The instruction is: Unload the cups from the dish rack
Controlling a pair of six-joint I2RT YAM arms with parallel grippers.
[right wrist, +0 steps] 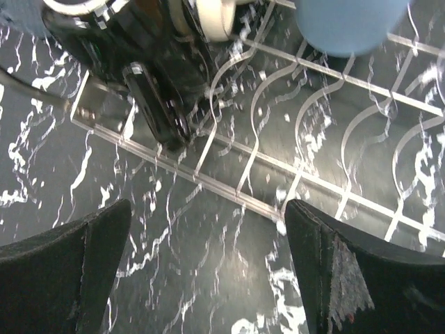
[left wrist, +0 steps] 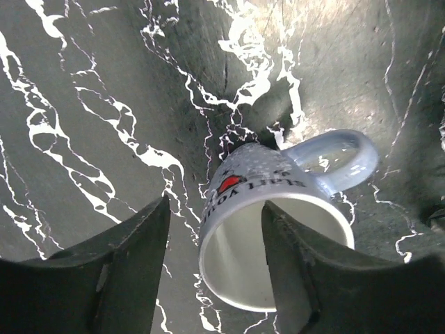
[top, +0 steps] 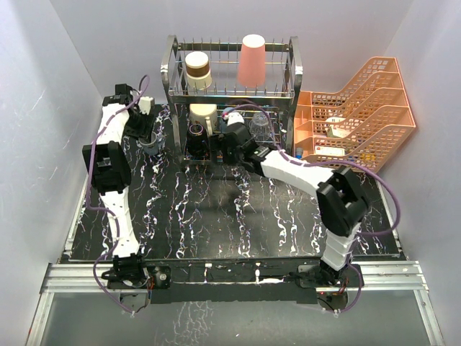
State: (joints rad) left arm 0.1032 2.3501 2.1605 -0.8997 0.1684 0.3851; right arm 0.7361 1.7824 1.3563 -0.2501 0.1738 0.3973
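- The left gripper (left wrist: 215,209) is partly open over the small grey-blue cup (left wrist: 240,182). The cup stands upright on the black marbled table (left wrist: 83,104), at the left of the overhead view and outside the dish rack (top: 171,79).
- The finger at the frame's left (left wrist: 125,264) is clear of the cup's wall, with a strip of table showing between them. The other finger (left wrist: 313,278) crosses the cup's mouth (whether it touches the rim I cannot tell).
- The right gripper (right wrist: 208,209) is spread wide with nothing between its fingers, well above the table just in front of the rack's bottom wires.
- Beyond it, in the lower tier, are the black mug (right wrist: 149,76) at upper left and the blue cup (right wrist: 351,24) at upper right.
- On the top tier sit the brown-and-cream cup (top: 198,70) and the salmon-pink tumbler (top: 253,61).
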